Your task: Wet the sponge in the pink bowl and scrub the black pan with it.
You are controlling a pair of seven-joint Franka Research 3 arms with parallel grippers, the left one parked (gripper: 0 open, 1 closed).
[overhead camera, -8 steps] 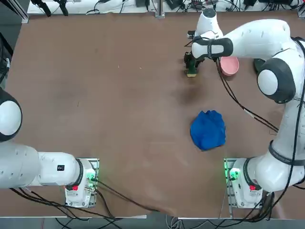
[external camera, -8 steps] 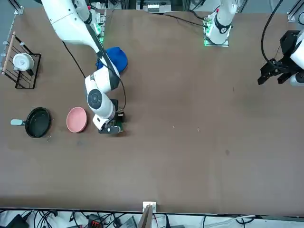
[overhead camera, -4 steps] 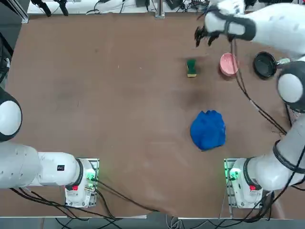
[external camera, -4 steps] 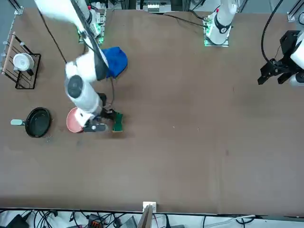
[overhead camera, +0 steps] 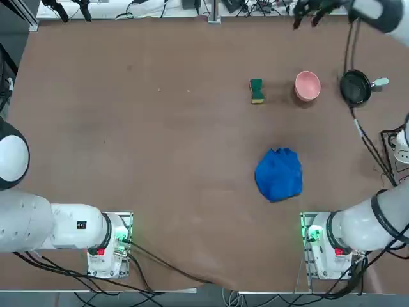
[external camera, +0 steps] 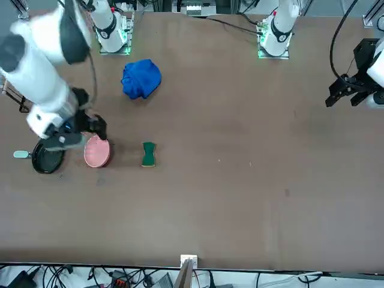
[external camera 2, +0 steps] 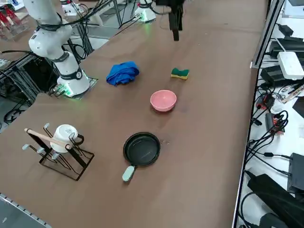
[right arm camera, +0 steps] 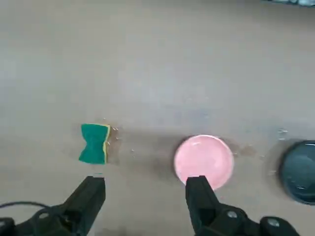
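In the top view the right hand sits at the far edge of the picture, blurred, and most of its arm is cut off by the top and right edges. In the front view the hand overlaps the far rim of the black pan and the pink bowl, and it is smeared there too. The wrist view cuts the black pan at the picture's edge, so its handle is out of sight, and only the upper parts of the spread fingers show. Whether the pink bowl holds water cannot be told.
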